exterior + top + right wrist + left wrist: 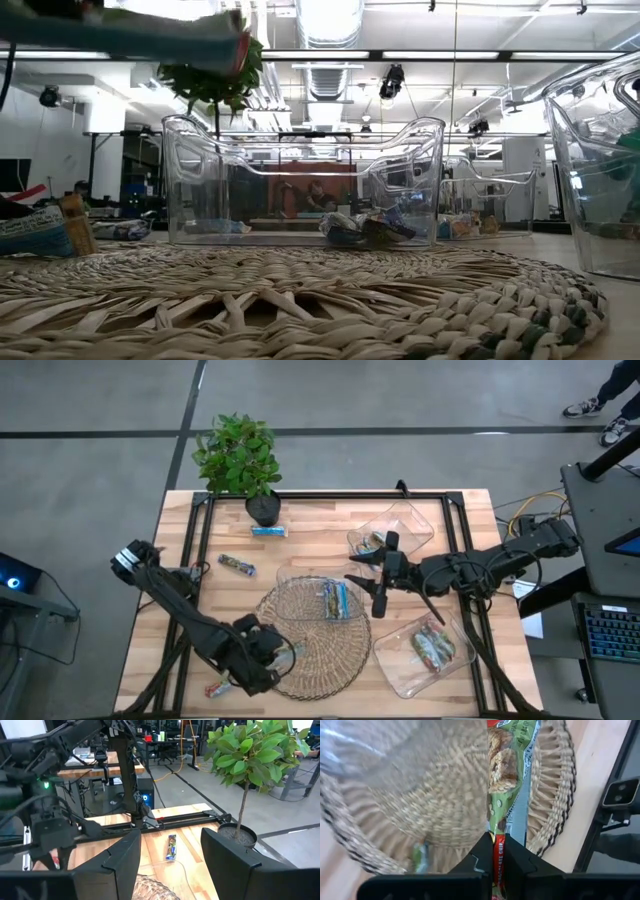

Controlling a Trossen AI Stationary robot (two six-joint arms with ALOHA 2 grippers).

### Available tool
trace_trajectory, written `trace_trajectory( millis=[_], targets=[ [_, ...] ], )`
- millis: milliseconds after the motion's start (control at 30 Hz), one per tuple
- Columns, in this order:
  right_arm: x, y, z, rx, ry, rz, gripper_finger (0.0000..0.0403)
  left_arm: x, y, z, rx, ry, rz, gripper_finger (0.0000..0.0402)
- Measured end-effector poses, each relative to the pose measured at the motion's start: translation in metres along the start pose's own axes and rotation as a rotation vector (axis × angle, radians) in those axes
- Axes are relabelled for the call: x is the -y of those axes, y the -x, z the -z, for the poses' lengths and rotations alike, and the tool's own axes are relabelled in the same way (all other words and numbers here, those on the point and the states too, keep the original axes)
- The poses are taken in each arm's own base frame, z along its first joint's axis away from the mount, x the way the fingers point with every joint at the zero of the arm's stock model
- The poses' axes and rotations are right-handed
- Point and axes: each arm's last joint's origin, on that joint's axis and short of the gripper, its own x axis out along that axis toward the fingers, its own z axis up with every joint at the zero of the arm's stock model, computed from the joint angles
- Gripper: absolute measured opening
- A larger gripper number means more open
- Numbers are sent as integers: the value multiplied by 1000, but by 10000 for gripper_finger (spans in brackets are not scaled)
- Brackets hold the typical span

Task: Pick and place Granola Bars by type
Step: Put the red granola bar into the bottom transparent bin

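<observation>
The green-wrapped granola bar (512, 780) shows a red strip with partial lettering, seemingly "CHOCOLATE CHIP". No other text is legible.

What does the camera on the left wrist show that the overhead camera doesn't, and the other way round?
Only the left wrist view shows the left gripper shut on a green-wrapped granola bar, its wrapper print plain to see. Only the overhead view shows the whole table: the potted plant, the clear trays, loose bars, and the right gripper open above the mat's far edge. Both show the woven mat.
</observation>
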Motion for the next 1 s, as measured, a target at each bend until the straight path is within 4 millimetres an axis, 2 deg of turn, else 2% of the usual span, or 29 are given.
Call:
trace_trajectory(
  millis=[200, 300, 467, 633, 833, 1000],
  targets=[
    [2, 4, -4, 14, -9, -5, 196, -17, 25, -19, 119, -9, -38, 1],
    [1, 5, -13, 35, -2, -20, 199, -28, 35, -31, 174, -6, -44, 1],
    [1, 8, -31, 75, -9, -23, 224, -45, 50, -49, 262, -27, -61, 1],
    [1, 10, -39, 93, 3, -20, 253, -60, 66, -67, 374, -27, -75, 1],
    [2, 11, -46, 109, -32, -19, 269, -65, 80, -87, 524, -65, -42, 1],
    [2, 12, -52, 121, -102, -17, 272, -64, 83, -102, 626, -101, -29, 0]
  ],
)
